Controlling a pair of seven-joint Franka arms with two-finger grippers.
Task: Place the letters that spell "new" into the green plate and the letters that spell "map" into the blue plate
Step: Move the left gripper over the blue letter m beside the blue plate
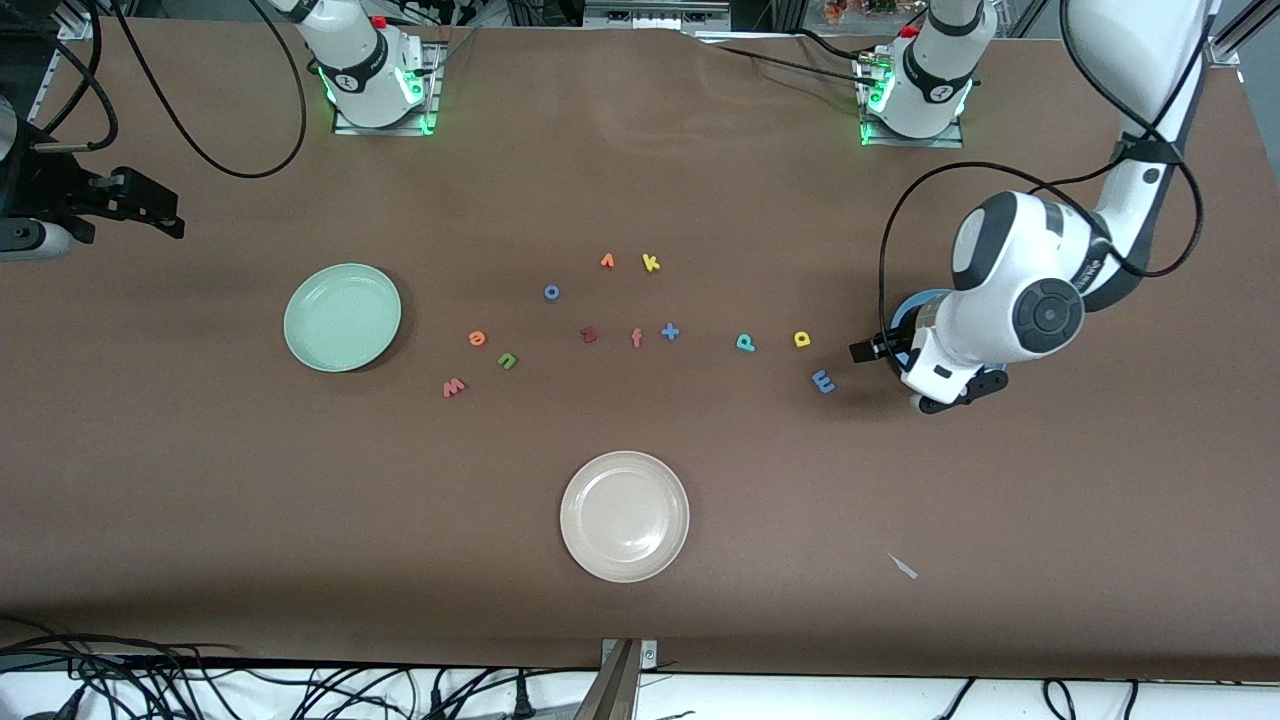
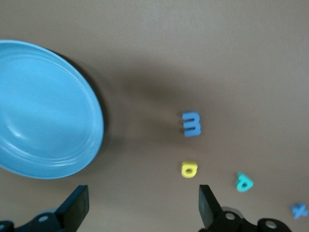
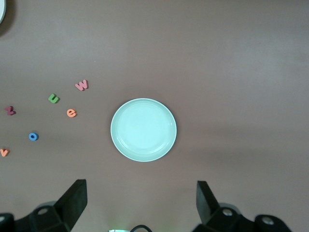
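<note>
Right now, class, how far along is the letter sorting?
Done: nothing; the green plate and blue plate hold no letters. In hand: nothing; the open left gripper hovers by the blue m, the right gripper is open above the green plate. Left: all the letters.

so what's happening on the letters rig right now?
Nothing is sorted yet. The left gripper hangs open over the table by the blue plate, with the blue m, yellow a and teal p loose beside it. The right gripper waits open, above the table near the empty green plate; the green n, orange e and salmon w lie next to that plate.
</note>
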